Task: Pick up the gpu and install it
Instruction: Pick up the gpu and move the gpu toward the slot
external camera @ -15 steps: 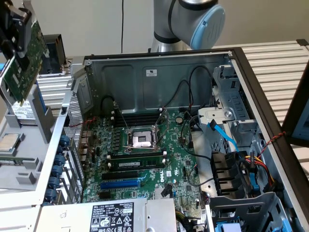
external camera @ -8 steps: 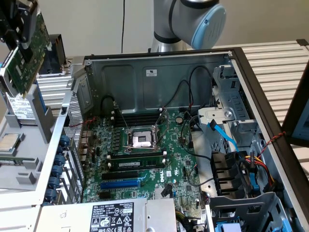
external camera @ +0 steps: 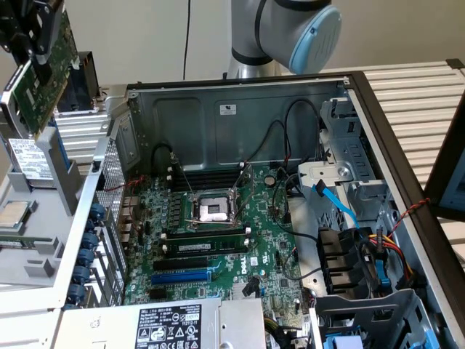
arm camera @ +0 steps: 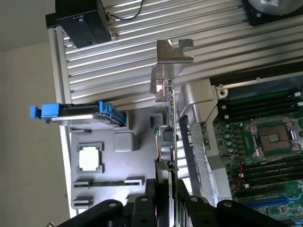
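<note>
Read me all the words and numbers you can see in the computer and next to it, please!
No text can be read for certain.
On the case's back wall, white sticker: too small.
On the power supply, big white label: print and symbols, too small.
At the exterior view's left, drive label: blurred.
On the motherboard, white print: blurred.
On the gpu: no readable print.
</note>
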{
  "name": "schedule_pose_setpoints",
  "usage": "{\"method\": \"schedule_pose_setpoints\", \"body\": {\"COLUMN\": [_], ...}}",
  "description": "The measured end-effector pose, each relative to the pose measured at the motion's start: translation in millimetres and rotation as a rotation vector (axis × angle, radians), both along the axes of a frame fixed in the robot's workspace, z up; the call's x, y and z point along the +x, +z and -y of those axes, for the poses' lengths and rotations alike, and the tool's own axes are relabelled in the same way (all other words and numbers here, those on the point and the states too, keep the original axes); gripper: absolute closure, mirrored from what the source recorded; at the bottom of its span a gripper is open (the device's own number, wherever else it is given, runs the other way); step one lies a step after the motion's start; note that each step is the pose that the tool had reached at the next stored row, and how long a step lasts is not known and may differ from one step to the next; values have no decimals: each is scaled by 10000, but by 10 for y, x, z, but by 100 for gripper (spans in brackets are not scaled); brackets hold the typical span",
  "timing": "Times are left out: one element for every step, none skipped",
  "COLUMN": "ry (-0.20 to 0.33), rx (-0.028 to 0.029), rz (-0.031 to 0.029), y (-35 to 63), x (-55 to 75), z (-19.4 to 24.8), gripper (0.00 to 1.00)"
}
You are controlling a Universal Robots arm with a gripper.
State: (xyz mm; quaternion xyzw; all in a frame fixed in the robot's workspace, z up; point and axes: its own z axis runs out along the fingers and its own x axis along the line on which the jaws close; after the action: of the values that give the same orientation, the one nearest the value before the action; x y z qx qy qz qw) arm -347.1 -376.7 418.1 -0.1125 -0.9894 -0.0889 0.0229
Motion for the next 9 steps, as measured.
{"method": "schedule_pose_setpoints", "body": {"ry": [1, 2, 2, 1, 2, 2, 1, 0, 1], "rx": [-99, -198, -269, -310, -315, -315, -316, -317, -316], "rz": [-3, -5, -5, -2, -5, -4, -4, -5, -6], "y": [1, 2, 3, 5, 11, 28, 49, 68, 81], "x": [16, 45, 78, 117, 151, 191, 230, 274, 317], "z": [0, 0, 0, 0, 0, 0, 1, 1, 1], "gripper": [72, 72, 72, 72, 72, 72, 72, 72, 72]}}
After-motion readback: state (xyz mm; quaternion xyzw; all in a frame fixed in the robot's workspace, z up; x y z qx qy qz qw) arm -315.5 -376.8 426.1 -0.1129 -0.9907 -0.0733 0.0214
